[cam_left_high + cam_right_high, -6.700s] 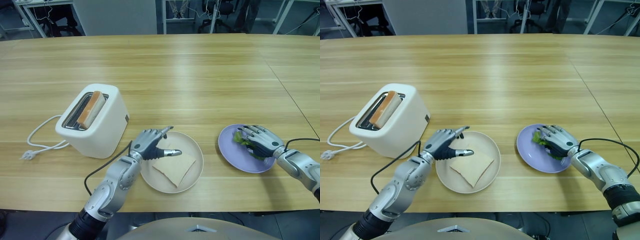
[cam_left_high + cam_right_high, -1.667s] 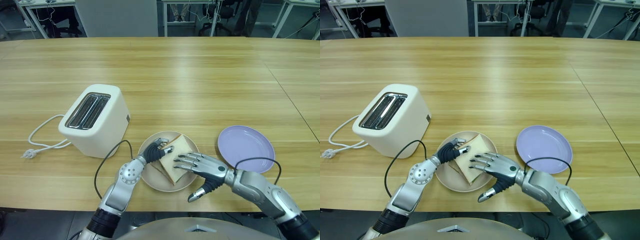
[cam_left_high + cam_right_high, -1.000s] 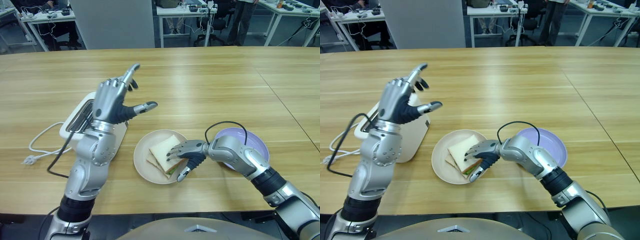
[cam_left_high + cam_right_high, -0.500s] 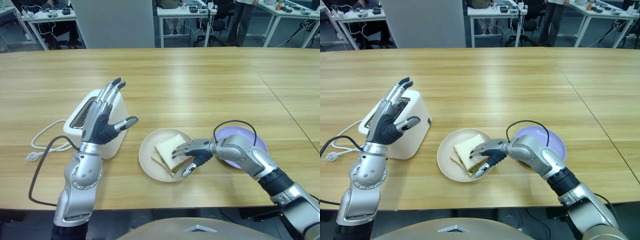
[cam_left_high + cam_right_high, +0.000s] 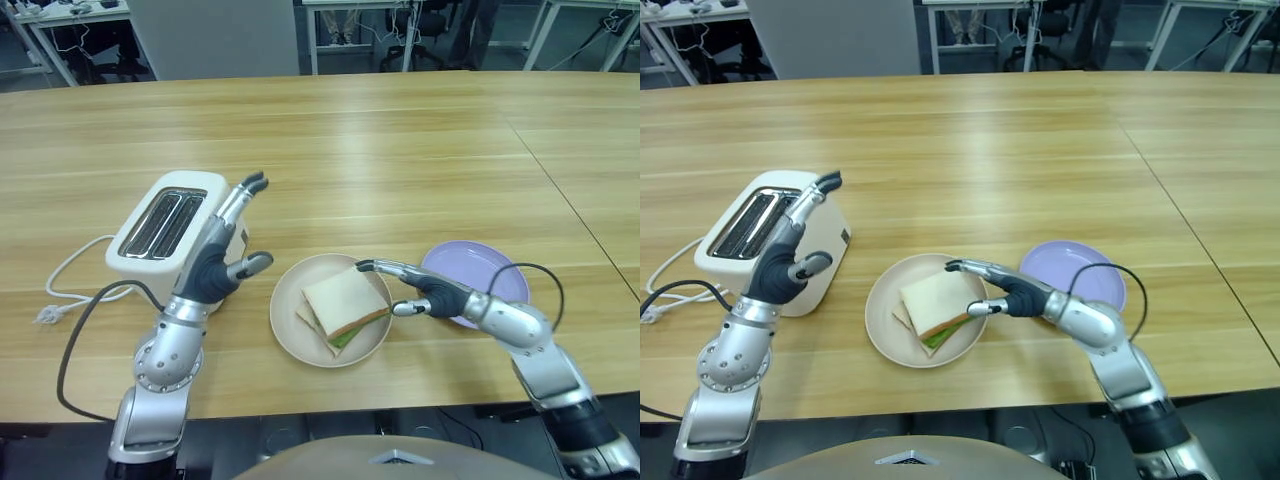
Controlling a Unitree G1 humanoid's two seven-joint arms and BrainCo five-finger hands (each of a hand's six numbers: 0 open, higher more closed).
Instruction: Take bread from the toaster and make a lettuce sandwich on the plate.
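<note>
Task looks all but done from my end. Sandwich (image 5: 340, 308) sits on the beige plate (image 5: 300, 345): two bread slices stacked, top one a bit skewed, lettuce (image 5: 346, 336) poking out at the stack's 5 o'clock edge. Both slices look to be out of the toaster (image 5: 165, 225), which stands at the plate's 10 o'clock. What's left, imo: maybe square up the top slice, then pull both arms back.

Left hand (image 5: 213, 268) is at the plate's 9 o'clock, raised just beside the toaster, fingers spread wide, holding nothing. Right hand (image 5: 420, 290) is at 3 o'clock, flat, fingers stretched out over the plate rim, nothing pinched; can't tell if the tips touch the bread. Purple plate (image 5: 490, 265) lies behind it.

No brand, label or text I can read anywhere.
</note>
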